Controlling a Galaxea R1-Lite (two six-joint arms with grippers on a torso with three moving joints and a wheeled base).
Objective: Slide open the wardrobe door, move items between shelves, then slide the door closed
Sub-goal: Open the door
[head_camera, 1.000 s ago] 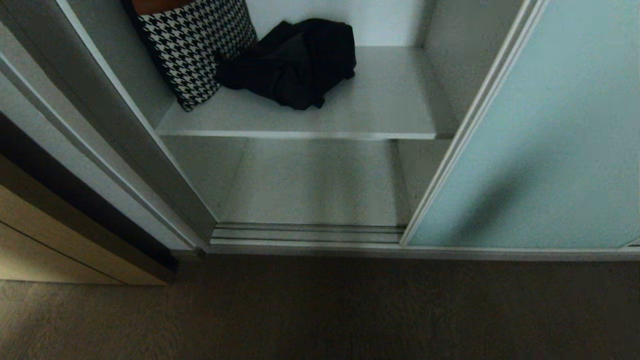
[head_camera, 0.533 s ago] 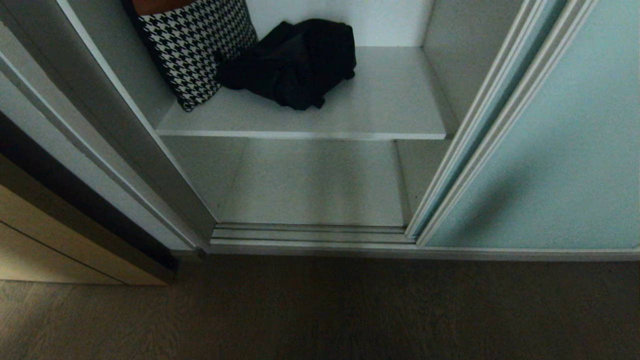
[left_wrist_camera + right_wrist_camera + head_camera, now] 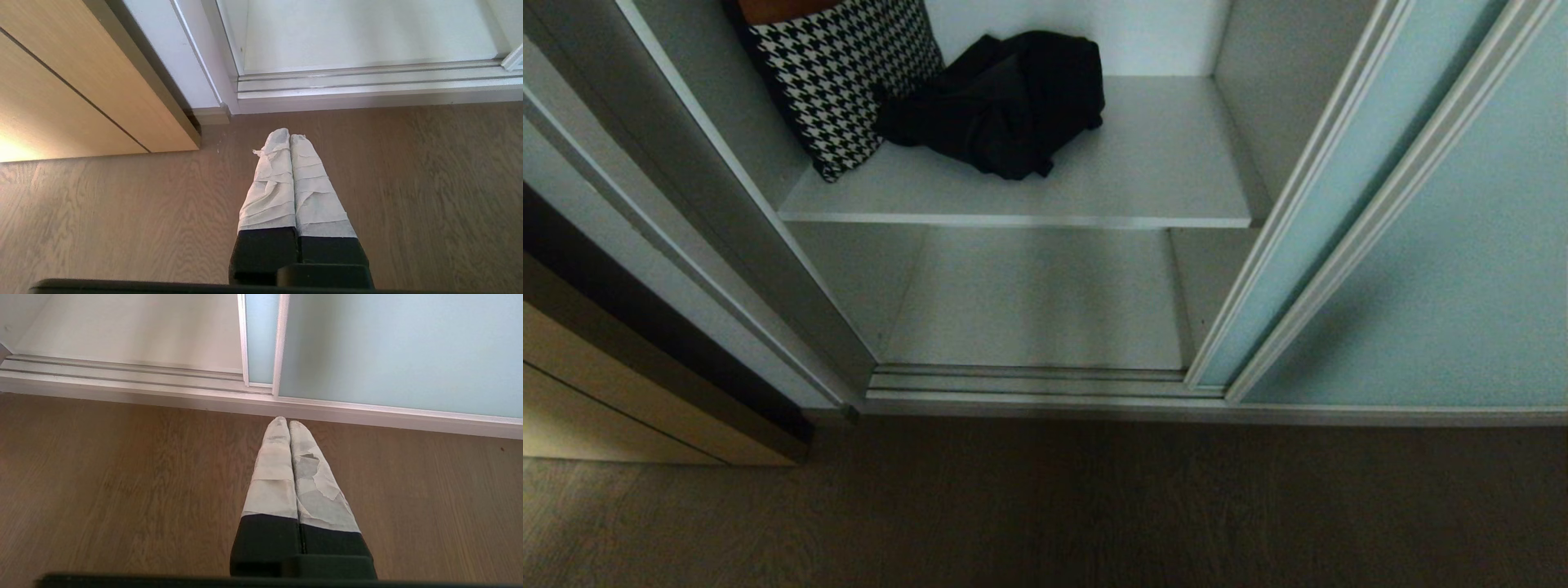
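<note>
The sliding wardrobe door (image 3: 1445, 269) of frosted blue-green glass stands pushed to the right, leaving the wardrobe open. One black garment (image 3: 1005, 102) lies crumpled on the upper shelf (image 3: 1152, 163). The lower shelf (image 3: 1037, 302) is bare. Neither arm shows in the head view. My left gripper (image 3: 289, 136) is shut and empty, hanging over the wooden floor near the wardrobe's left corner. My right gripper (image 3: 284, 421) is shut and empty too, over the floor just before the door's (image 3: 388, 347) bottom rail.
A black-and-white houndstooth cushion (image 3: 841, 73) leans at the upper shelf's left end, beside the garment. A second glass panel (image 3: 1307, 229) shows behind the front door's edge. A beige wooden cabinet (image 3: 605, 392) stands left of the wardrobe. The metal track (image 3: 1029, 380) runs along the brown floor (image 3: 1045, 506).
The front glass door has slid further right, uncovering a widening strip of the second panel behind it. The garment and cushion have not moved.
</note>
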